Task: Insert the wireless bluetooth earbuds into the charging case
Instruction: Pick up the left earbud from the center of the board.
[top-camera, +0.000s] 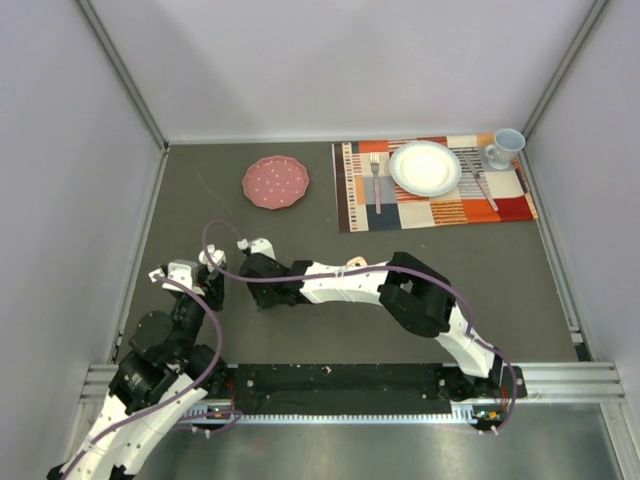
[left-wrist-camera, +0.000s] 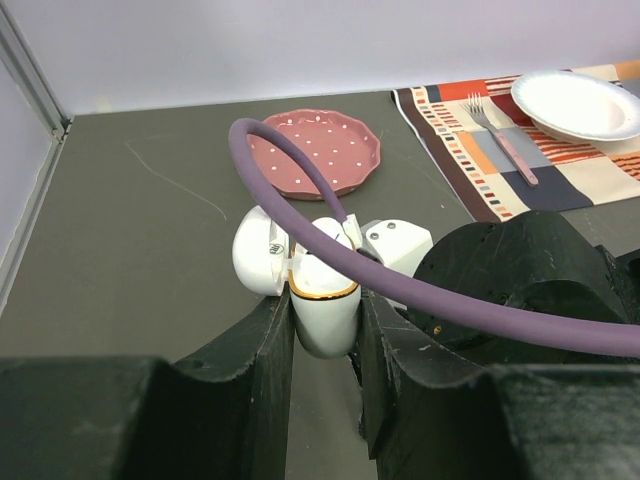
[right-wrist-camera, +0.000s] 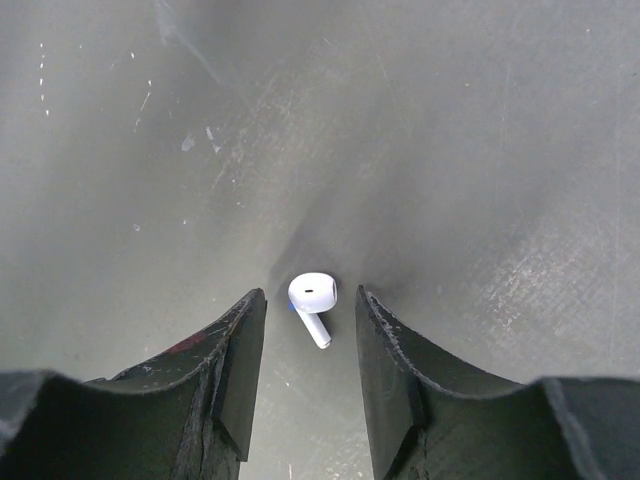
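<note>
On the surface (right-wrist-camera: 450, 150), an earbud (right-wrist-camera: 312, 292) lies unpicked inside the wide right end effector (right-wrist-camera: 310, 300), while the left end effector (left-wrist-camera: 325, 298) clamps the open case (left-wrist-camera: 325, 315).

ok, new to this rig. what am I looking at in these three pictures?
Two robot arms, each ending in a two-finger gripper. The top picture looks down from above; the other two come from cameras on the wrists. The left gripper clamps a white charging case with its lid open. The right gripper is open, straddling one white earbud lying on the table. Farther back: a pink plate and a placemat with white plate, fork, knife, mug.
</note>
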